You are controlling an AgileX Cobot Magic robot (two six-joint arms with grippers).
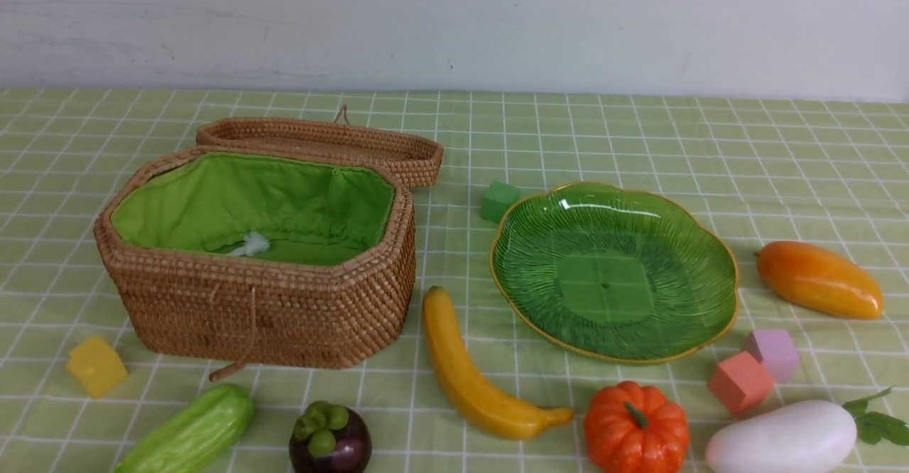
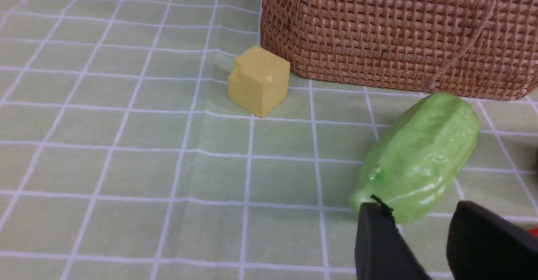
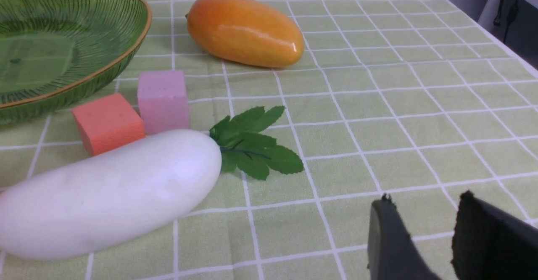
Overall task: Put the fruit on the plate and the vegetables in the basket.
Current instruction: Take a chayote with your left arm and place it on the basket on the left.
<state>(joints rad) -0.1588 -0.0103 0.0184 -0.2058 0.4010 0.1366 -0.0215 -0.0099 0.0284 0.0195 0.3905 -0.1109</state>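
Where the green checked surface (image 1: pixel 639 132) starts on the left, a yellow foam cube (image 1: pixel 96 365) sits near the front corner of the woven basket (image 1: pixel 263 310). The light-green cucumber (image 1: pixel 188 432) lies close to the robot, in front of that basket. The left claw (image 2: pixel 424 246) hangs just beside the cucumber's near end, jaws apart and holding nothing. The basket stands open, its lid (image 1: pixel 319 139) lying flat behind it. A small white scrap (image 1: pixel 250 244) shows on the green lining.

Next come the dark-purple mangosteen (image 1: pixel 330 439) and the yellow banana (image 1: pixel 469 381), which lies between the basket and the green glass plate (image 1: pixel 614 270). A green foam cube (image 1: pixel 499 201) rests by the plate's far left rim. The plate has nothing on it.

In front of it sits the small orange pumpkin (image 1: pixel 635 430), then an orange foam cube (image 1: pixel 738 382) touching a pink foam cube (image 1: pixel 774 352). The white radish (image 1: pixel 781 439) lies nearest the robot, and the mango (image 1: pixel 818 279) lies to the right of the plate. The right claw (image 3: pixel 437 246) hovers near the radish leaves, jaws apart and empty.
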